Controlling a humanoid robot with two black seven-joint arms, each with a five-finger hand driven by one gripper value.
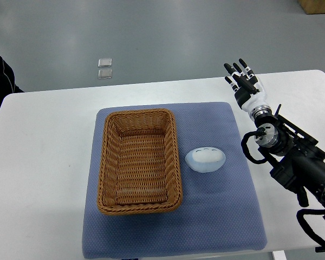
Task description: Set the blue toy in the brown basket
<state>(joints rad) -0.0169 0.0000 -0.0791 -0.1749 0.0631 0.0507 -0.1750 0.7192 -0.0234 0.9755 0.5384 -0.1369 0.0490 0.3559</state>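
Observation:
A pale blue, egg-shaped toy (205, 159) lies on the blue mat (222, 216), just right of the brown wicker basket (104, 162). The basket is rectangular and holds nothing. My right hand (242, 81) hovers over the white table beyond the mat's far right corner, well apart from the toy. Its fingers (239, 69) are stretched out straight and hold nothing. The right arm (292, 162) runs in from the lower right edge. No left arm shows.
The white table (43, 162) carries the mat. Grey floor lies beyond its far edge, with two small clear squares (104, 67) on it. A dark sleeve (0, 76) of a person shows at the left edge. A brown box corner (319, 5) sits top right.

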